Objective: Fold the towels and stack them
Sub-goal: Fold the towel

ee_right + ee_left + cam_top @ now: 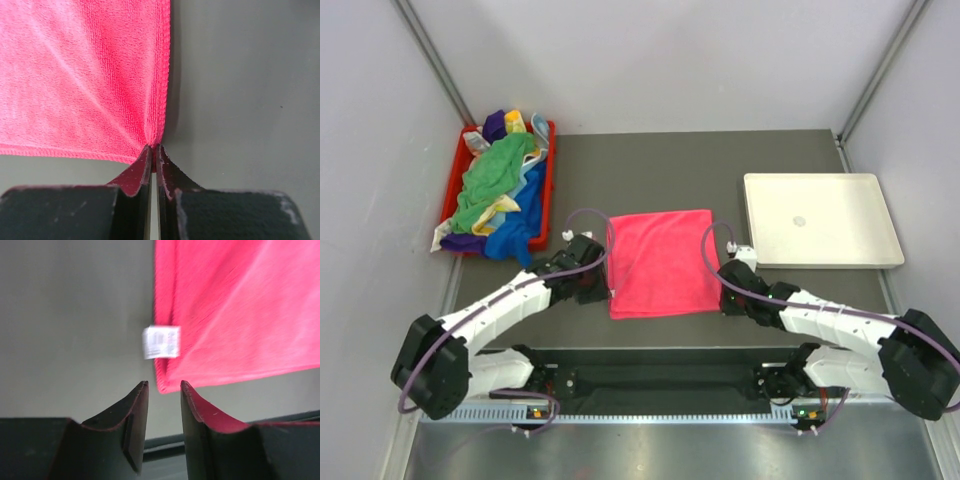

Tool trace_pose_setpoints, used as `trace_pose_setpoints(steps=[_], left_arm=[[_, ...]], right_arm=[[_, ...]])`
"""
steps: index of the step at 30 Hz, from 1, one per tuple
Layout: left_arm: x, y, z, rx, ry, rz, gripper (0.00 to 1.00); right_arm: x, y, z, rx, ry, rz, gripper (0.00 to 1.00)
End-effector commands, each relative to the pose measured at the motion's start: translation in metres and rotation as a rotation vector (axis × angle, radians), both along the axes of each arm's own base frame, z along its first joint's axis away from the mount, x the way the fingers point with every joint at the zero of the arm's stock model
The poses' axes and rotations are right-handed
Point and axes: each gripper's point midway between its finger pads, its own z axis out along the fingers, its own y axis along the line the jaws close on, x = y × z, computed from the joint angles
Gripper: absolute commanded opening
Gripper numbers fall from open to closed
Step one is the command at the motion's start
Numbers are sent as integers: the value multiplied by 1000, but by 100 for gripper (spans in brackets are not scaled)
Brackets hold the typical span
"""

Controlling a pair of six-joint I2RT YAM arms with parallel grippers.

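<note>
A bright pink towel (pixel 663 262) lies flat on the dark table between the two arms. My left gripper (pixel 164 385) stands open just off the towel's near left corner (pixel 165 382), with nothing between its fingers; a white label (pixel 161 342) sticks out of the towel's left edge. My right gripper (pixel 154 147) is shut on the pink towel's near right corner (pixel 150 127), and the cloth puckers into the pinch. More towels (pixel 500 185), green, blue, purple and yellow, are heaped in the red bin.
The red bin (pixel 549 180) stands at the far left by the wall. A white flat tray (pixel 820 220) sits at the right. Grey walls close in the table on three sides.
</note>
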Motion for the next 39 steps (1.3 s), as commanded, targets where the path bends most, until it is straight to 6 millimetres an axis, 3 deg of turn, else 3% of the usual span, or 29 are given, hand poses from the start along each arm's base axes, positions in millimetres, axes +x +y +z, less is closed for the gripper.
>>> trace_pose_setpoints(steps=[1, 2, 6, 7, 8, 10, 16, 22, 39], left_arm=[[40, -7, 38, -6, -169, 25, 38], [56, -13, 54, -25, -217, 28, 38], [107, -16, 65, 8, -278, 58, 36], [119, -10, 51, 41, -253, 72, 35], [134, -14, 58, 21, -269, 76, 33], [161, -11, 51, 24, -275, 92, 32], [202, -14, 37, 67, -264, 72, 31], [221, -12, 25, 86, -256, 83, 31], [240, -7, -2, 120, -219, 128, 29]], right_arm=[[1, 1, 6, 9, -28, -13, 1], [0, 1, 5, 8, -24, -13, 1], [1, 0, 6, 13, -30, -26, 1], [1, -1, 6, 14, -31, -28, 1], [1, 0, 6, 17, -31, -32, 1], [1, 0, 5, 23, -33, -36, 1], [3, 1, 3, 28, -40, -48, 1], [3, 1, 2, 32, -40, -55, 1], [2, -1, 0, 32, -41, -52, 1]])
